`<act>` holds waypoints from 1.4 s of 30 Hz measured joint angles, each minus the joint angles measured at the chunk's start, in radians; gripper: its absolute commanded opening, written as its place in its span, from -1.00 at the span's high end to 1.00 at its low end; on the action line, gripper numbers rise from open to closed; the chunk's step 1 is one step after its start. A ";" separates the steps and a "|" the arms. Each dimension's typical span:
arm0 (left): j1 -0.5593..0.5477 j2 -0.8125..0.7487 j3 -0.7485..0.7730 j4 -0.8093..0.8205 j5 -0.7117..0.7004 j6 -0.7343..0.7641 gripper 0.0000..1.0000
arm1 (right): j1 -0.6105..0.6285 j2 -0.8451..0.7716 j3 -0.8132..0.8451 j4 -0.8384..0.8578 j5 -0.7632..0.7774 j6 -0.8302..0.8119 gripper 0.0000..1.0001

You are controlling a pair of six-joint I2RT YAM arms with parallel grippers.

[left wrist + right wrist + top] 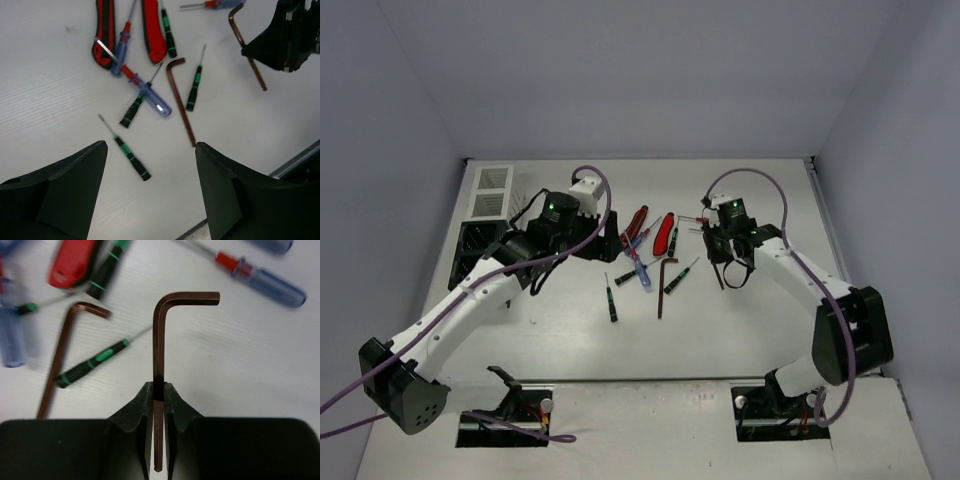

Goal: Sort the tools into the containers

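- far left: a white slatted upright bin (492,190) stands at the back corner of the white table (740,330). a black slatted bin (468,262) stands just in front of it, partly hidden by the left arm.
- left gripper (150,185): fingers spread wide, holding nothing, positioned above the table beside the loose tools.
- centre: the loose tools lie close together on the table. they include red-and-black utility knives (104,35), a blue-and-red screwdriver (149,92), a black-and-green screwdriver (131,157) and a brown l-shaped hex key (180,100).
- right gripper (158,390): fingers pressed together, pinching the long shank of a second brown l-shaped hex key (159,335). its short bend points away from the fingers, at the right of the pile.
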 measured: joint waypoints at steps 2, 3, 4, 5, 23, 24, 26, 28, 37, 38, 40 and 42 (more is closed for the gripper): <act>-0.017 0.011 0.025 0.037 0.026 -0.044 -0.35 | 0.021 -0.101 -0.002 0.014 -0.001 0.000 1.00; -0.022 0.016 0.034 0.055 0.038 -0.063 -0.35 | 0.031 -0.147 -0.002 0.021 -0.004 0.000 1.00; -0.027 0.024 0.041 0.073 0.051 -0.083 -0.35 | 0.039 -0.187 -0.003 0.026 -0.010 -0.001 1.00; -0.029 0.033 0.045 0.091 0.066 -0.104 -0.35 | 0.045 -0.218 -0.005 0.029 -0.020 -0.002 1.00; -0.132 0.230 0.170 0.300 0.183 -0.234 -0.34 | 0.173 -0.423 -0.031 0.028 -0.217 -0.028 1.00; -0.135 0.233 0.172 0.301 0.181 -0.233 -0.33 | 0.181 -0.423 -0.031 0.029 -0.220 -0.028 1.00; -0.139 0.243 0.182 0.302 0.178 -0.233 -0.28 | 0.194 -0.423 -0.031 0.029 -0.224 -0.028 1.00; -0.140 0.254 0.190 0.304 0.176 -0.235 -0.27 | 0.206 -0.423 -0.031 0.030 -0.227 -0.027 1.00; -0.142 0.321 0.223 0.285 0.156 -0.258 0.00 | 0.252 -0.421 -0.031 0.052 -0.231 -0.025 1.00; -0.142 0.324 0.223 0.282 0.153 -0.261 0.07 | 0.256 -0.420 -0.031 0.054 -0.231 -0.024 1.00; -0.143 0.328 0.223 0.276 0.149 -0.268 0.25 | 0.261 -0.420 -0.031 0.059 -0.231 -0.024 1.00; -0.143 0.328 0.223 0.277 0.150 -0.279 0.58 | 0.263 -0.419 -0.031 0.066 -0.231 -0.024 1.00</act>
